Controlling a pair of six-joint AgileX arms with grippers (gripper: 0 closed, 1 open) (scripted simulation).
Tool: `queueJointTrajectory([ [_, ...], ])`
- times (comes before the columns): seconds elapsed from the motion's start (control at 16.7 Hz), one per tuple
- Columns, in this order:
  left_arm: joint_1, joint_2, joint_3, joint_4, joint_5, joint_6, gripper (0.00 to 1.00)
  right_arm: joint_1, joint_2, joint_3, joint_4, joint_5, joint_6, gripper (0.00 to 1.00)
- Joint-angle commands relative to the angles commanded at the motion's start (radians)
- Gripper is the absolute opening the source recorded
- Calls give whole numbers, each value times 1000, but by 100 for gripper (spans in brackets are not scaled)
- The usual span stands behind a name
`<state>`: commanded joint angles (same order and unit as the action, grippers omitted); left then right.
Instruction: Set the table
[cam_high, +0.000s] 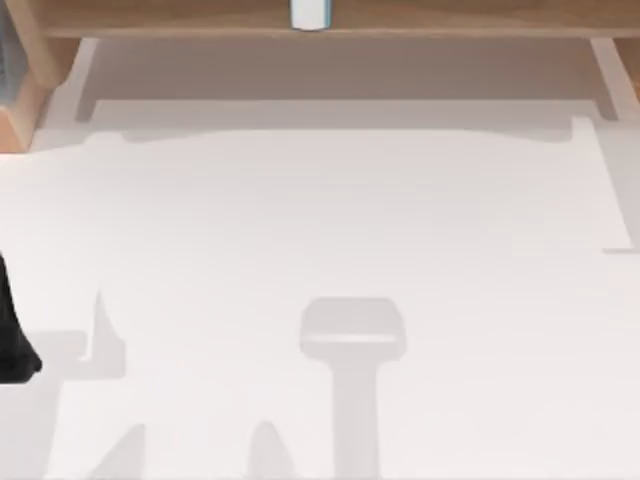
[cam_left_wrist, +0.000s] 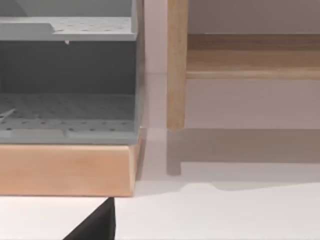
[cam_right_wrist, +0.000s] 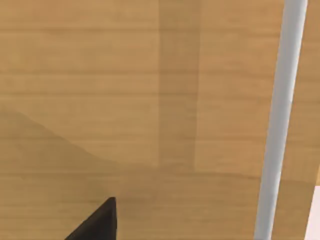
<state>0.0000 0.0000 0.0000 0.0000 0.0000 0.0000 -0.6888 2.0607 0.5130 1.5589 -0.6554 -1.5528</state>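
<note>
Overhead camera above table (cam_high: 400, 220); wrist cameras close to wooden shelf (cam_left_wrist: 240, 55).

You are viewing a rendered domestic dining or kitchen setting; a plain white table (cam_high: 330, 220) stands before a wooden shelf unit (cam_high: 330, 18); a grey perforated rack (cam_left_wrist: 67, 75) sits on a wooden base (cam_left_wrist: 65, 170).

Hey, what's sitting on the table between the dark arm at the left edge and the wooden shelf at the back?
Nothing: in the top view that stretch of the table is bare white, crossed by grey shadows, from the left arm to the wooden shelf.
</note>
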Motion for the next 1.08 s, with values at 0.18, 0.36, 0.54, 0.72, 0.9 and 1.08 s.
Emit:
queueJointTrajectory([
  [0.18, 0, 0, 0, 0, 0, 0, 100, 0, 0, 0, 0, 0, 0, 70],
  [0.36, 0, 0, 0, 0, 0, 0, 100, 0, 0, 0, 0, 0, 0, 47],
  [0.54, 0, 0, 0, 0, 0, 0, 100, 0, 0, 0, 0, 0, 0, 25],
  [0.72, 0, 0, 0, 0, 0, 0, 100, 0, 0, 0, 0, 0, 0, 2],
  [0.9, 0, 0, 0, 0, 0, 0, 100, 0, 0, 0, 0, 0, 0, 0],
  [1.08, 0, 0, 0, 0, 0, 0, 100, 0, 0, 0, 0, 0, 0, 0],
])
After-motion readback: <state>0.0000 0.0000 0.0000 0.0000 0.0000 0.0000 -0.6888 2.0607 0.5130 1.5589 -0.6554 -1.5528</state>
